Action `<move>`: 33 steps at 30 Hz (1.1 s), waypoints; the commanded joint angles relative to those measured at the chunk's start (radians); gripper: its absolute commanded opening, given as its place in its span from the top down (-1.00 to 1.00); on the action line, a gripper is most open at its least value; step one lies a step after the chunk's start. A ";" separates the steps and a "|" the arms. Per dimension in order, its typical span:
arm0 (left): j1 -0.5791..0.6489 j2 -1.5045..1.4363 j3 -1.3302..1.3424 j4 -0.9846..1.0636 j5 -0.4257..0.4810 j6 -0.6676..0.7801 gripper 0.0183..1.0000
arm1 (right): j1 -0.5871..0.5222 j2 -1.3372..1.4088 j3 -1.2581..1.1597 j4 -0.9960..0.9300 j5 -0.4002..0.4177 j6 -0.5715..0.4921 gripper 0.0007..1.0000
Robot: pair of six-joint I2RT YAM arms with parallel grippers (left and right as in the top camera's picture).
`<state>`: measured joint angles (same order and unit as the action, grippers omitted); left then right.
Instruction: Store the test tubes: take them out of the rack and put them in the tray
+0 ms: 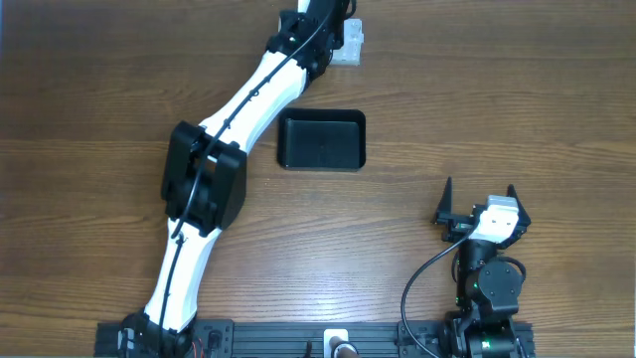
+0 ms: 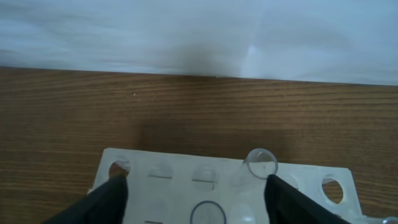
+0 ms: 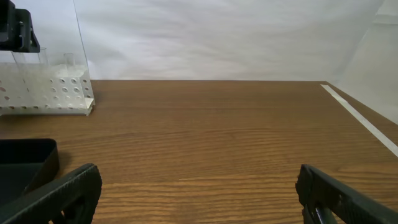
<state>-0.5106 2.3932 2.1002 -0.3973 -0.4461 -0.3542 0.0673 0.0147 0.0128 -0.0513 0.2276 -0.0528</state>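
The left arm (image 1: 248, 109) stretches far forward, its left claw (image 2: 198, 198) spread wide. The right arm (image 1: 487, 273) sits folded near its base, right claw (image 1: 481, 202) likewise spread.

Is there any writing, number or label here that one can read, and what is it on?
No text here can be read.
The white rack, the black tray and the wooden table show no print.
Faint marks beside the rack's holes are too blurred to read.
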 commanded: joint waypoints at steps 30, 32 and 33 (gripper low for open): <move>0.004 0.029 0.027 0.027 0.013 0.014 0.82 | 0.004 -0.007 -0.008 0.002 0.014 0.003 -0.99; 0.004 0.029 0.027 0.032 0.019 0.014 0.83 | 0.004 -0.007 -0.008 0.002 0.014 0.003 -0.99; 0.003 0.029 0.027 0.035 0.019 0.014 0.83 | 0.004 -0.007 -0.008 0.002 0.013 0.003 -0.98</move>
<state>-0.5110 2.4126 2.1006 -0.3744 -0.4389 -0.3397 0.0673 0.0147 0.0128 -0.0513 0.2276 -0.0525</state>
